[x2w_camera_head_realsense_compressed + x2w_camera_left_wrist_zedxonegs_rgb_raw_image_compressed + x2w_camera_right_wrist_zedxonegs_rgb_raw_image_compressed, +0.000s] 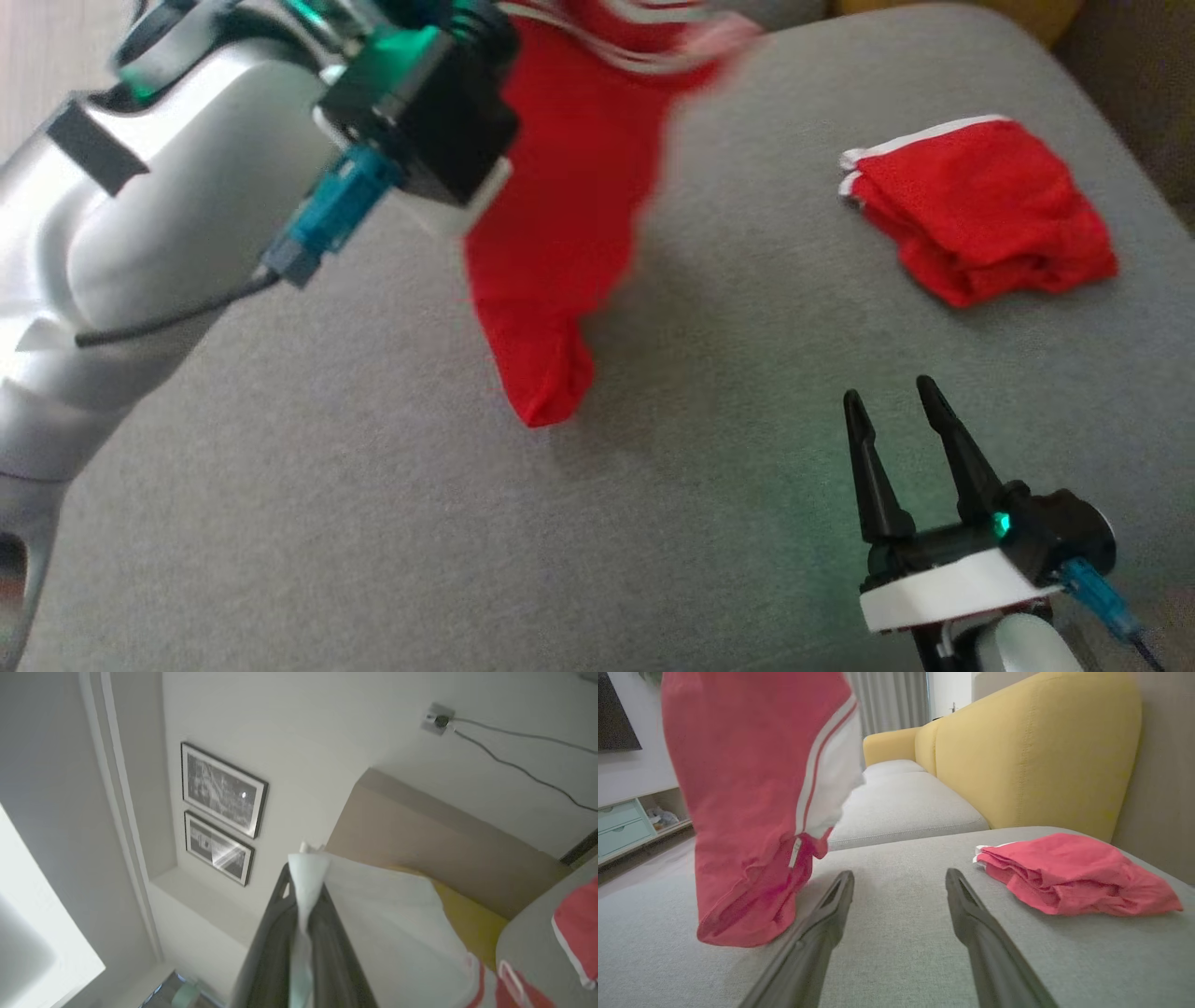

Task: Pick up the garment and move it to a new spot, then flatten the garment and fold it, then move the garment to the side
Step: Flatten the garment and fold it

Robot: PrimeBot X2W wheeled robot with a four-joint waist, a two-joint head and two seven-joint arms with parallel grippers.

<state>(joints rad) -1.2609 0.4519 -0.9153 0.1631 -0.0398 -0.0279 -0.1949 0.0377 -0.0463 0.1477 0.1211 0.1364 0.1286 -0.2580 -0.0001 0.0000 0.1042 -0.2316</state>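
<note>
Clearly the weak point is the grip: the left fingers are pressed tight together on just a thin white fold of the garment, high over the sofa cushion, and all the rest of the cloth hangs from that pinch. A quick swing could pull the fold free and drop the cloth in a heap. Its low end is at or just above the cushion, I cannot tell which. If it drags, the coarse grey weave would likely catch it and roll it under, making the flattening harder. Carried too far right, it could land on the folded piece lying there and undo it.

The right fingers stand spread wide, holding nothing, low over the cushion between the two reds.

The garment looks like thin, soft knit, red with white panels and narrow stripes, limp and drooping in a long tapering tongue. Both pairs of fingers are long, dark, hard and pointed. Behind, a yellow backrest is smooth and padded.
</note>
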